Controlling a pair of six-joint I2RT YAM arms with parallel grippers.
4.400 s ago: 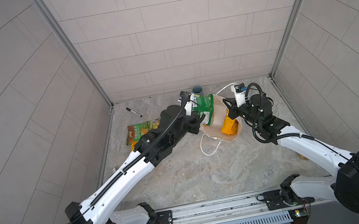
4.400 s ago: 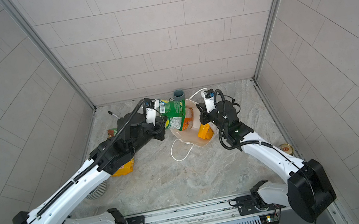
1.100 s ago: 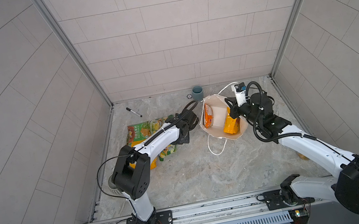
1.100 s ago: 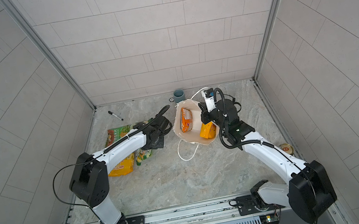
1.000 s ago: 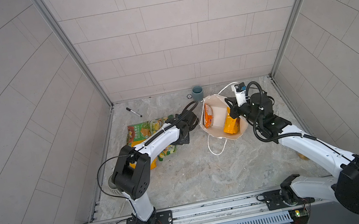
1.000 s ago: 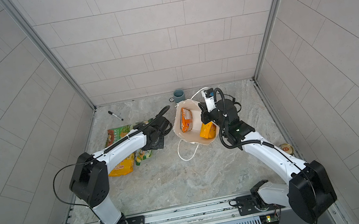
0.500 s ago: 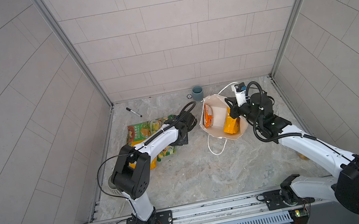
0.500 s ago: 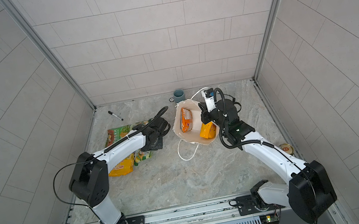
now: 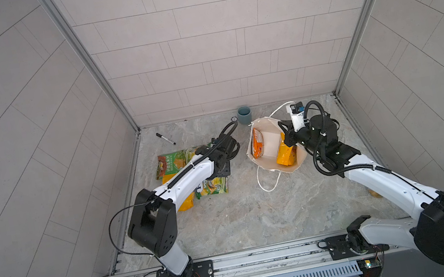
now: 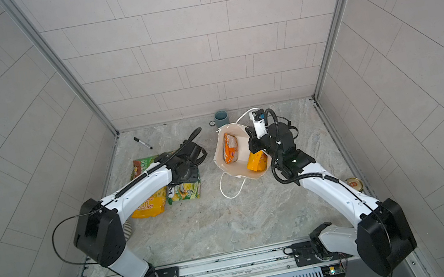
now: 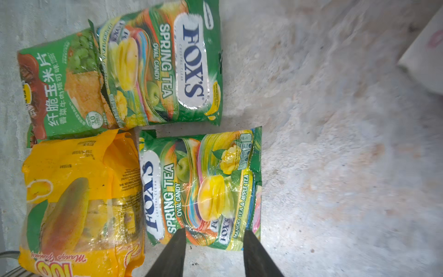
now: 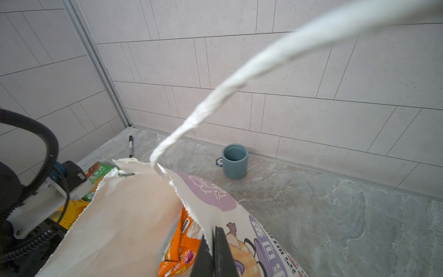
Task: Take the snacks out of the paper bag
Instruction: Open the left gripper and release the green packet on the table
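- The surface is a flat slab of grey-beige stone with cloudy marbling, enclosed by pale matt tiled walls.
- The paper bag leans right of the middle with its mouth gaping wide. It is thin white paper with a saw-toothed rim and purple cartoon print outside. One twisted white cord handle arcs upward, and another loops limp on the stone.
- Four snacks lie flat on the surface left of the bag, apart from it. They are glossy, crinkled plastic packets:
  - two green FOX'S packets
  - a green packet partly under one of them
  - a puffier yellow packet
- Two more packets stand inside the bag: an orange packet against one wall and an orange-yellow packet by the opposite wall.
- The left pincer has two black tapered fingers spread apart and grips nothing. Its tips are over one FOX'S packet's end.
- The right pincer is pressed together, pinching the bag's rim.
- The cup is a smooth grey-blue cylinder, upright near the back wall.
- The marker pen is slim and black, and lies far left.
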